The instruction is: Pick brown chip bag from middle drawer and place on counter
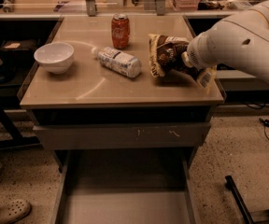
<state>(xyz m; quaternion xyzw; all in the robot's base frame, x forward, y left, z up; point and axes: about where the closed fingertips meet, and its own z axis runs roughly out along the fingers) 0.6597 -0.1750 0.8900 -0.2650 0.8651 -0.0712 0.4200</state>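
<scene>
The brown chip bag (164, 49) stands tilted on its edge on the right side of the tan counter (102, 85), its pale end edge (205, 77) near the counter's right rim. My gripper (177, 62), at the end of the big white arm (237, 43) reaching in from the right, is opening at the bag's middle. The middle drawer (125, 206) is pulled open below, and its grey floor holds nothing.
On the counter stand a white bowl (54, 56) at the left, a clear bottle (119, 61) lying in the middle and a red soda can (120, 31) behind it. A closed scratched drawer front (125, 134) is above the open drawer. A shoe (8, 212) lies on the floor at the left.
</scene>
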